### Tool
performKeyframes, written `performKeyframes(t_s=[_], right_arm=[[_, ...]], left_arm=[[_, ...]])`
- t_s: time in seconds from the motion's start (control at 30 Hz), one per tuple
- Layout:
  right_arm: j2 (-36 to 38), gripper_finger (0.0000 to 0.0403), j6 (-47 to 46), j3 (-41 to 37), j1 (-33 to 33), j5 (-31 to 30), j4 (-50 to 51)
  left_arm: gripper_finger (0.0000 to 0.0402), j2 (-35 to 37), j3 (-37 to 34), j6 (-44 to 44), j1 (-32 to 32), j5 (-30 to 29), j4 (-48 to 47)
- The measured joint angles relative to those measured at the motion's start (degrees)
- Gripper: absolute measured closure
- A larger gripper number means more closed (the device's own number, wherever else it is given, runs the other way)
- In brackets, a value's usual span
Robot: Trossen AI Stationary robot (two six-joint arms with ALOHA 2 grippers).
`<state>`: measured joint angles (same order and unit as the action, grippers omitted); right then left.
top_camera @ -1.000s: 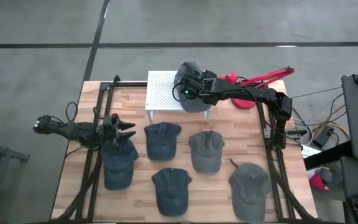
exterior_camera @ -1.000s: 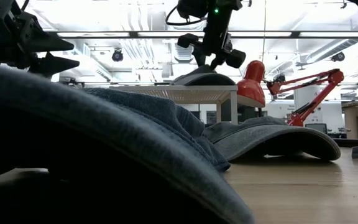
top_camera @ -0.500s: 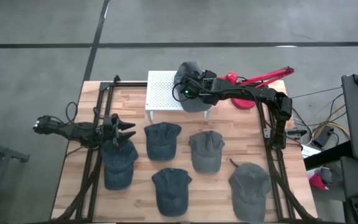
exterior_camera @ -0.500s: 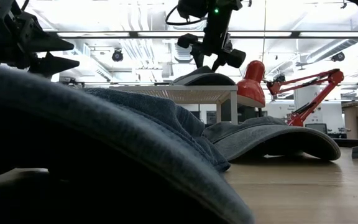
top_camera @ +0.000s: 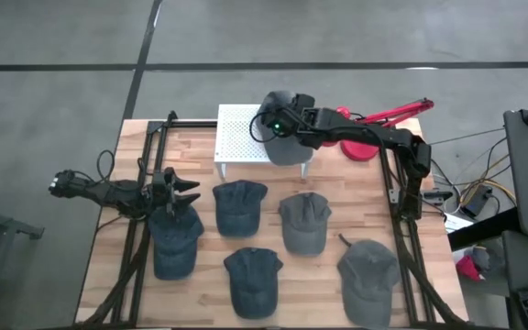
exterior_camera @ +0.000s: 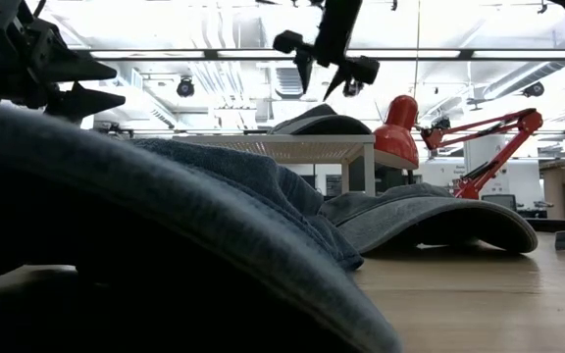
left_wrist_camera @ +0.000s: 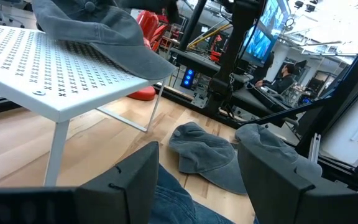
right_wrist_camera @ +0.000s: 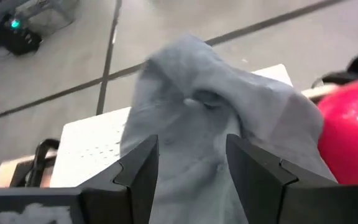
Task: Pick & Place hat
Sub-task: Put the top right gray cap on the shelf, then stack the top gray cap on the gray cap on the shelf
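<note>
A: Right gripper (exterior_camera: 326,71) — higher than one second ago?

B: Yes. Before, low and close above the grey hat (top_camera: 284,137) on the white perforated stand (top_camera: 239,133); now lifted clear of it, with a visible gap in the low view. Fingers apart, nothing between them. In the right wrist view, the grey hat (right_wrist_camera: 216,143) beyond the two dark fingers.

A: And the hat itself?

B: Resting on the stand, at its 3 o'clock edge, brim hanging a little over the side. Same place as in the earlier pictures. Just beside it, toward 3 o'clock, a red lamp (top_camera: 374,124).

A: In the high view, any shift of the right gripper (top_camera: 282,124)?

B: A little toward 12 o'clock over the hat's crown.

A: Left gripper (top_camera: 180,191)?

B: No change. Hovering at the table's 9 o'clock side, over the top of a blue hat (top_camera: 174,240). Fingers spread, holding nothing.

A: Other hats?

B: Unmoved on the wooden table (top_camera: 328,275): two more blue ones (top_camera: 238,206) (top_camera: 251,280) near the centre, two more grey ones (top_camera: 303,222) (top_camera: 369,270) toward 4 o'clock.
</note>
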<state>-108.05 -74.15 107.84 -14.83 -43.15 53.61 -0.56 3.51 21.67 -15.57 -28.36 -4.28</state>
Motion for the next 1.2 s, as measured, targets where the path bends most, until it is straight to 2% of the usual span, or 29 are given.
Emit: performKeyframes(t_s=[0.23, 0.4, 0.57, 0.77, 1.03, 1.2], right_arm=[[0.07, 0.022, 12.58, 5.74, 1.51, 7.54, 2.48], [0.09, 0.022, 15.62, 8.9, 3.04, 14.54, 11.61], [0.09, 0.022, 14.92, 9.45, 5.11, 22.36, 24.36], [0.05, 0.022, 14.6, 7.67, 8.56, 27.43, 33.75], [0.04, 0.022, 14.58, 6.24, 14.71, 35.86, 36.36], [0.08, 0.022, 12.19, 5.91, 18.64, 37.68, 36.41]], left_arm=[[0.0179, 0.0, 0.0, 0.0, 0.0, 0.0, -0.01], [0.0179, 0.0, 0.0, 0.0, 0.0, 0.0, 0.01], [0.0179, 0.0, 0.0, 0.0, -0.01, 0.0, 0.0], [0.0179, 0.0, 0.0, 0.0, -0.01, 0.0, -0.01], [0.0179, 0.0, 0.0, 0.0, -0.01, 0.0, -0.02], [0.0179, 0.0, 0.0, 0.0, 0.0, 0.0, -0.01]])
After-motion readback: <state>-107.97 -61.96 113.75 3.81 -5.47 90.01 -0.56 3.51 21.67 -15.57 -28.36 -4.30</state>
